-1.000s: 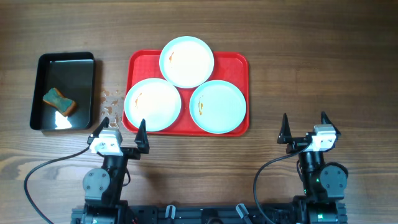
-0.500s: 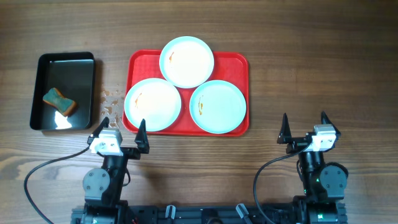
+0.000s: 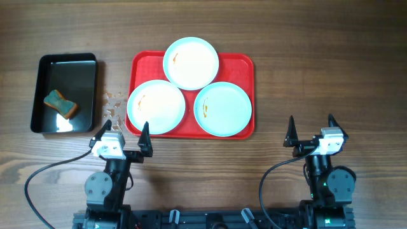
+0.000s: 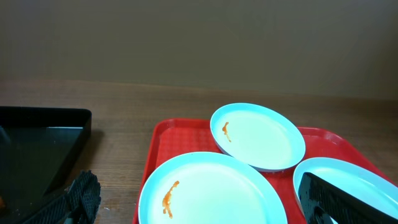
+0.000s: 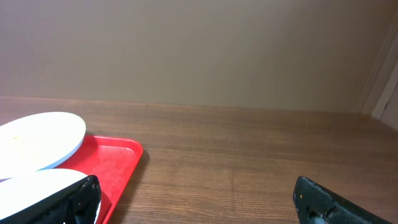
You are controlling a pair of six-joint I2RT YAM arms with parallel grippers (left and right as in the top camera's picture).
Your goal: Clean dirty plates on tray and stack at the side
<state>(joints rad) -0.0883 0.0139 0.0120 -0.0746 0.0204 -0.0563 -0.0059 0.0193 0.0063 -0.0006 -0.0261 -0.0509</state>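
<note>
Three pale mint-blue plates lie on the red tray: one at the back, one front left, one front right. Each carries a small orange smear. My left gripper stands open just in front of the tray's front left corner, nothing between its fingers. In the left wrist view the front left plate lies right ahead, the back plate beyond it. To the right of the tray, over bare wood, is my right gripper, open and holding nothing. The right wrist view catches the tray's corner.
A black tray sits to the left of the red one, with a green and orange sponge in it. Small wet spots mark the wood between the two trays. Bare wooden table stretches to the right.
</note>
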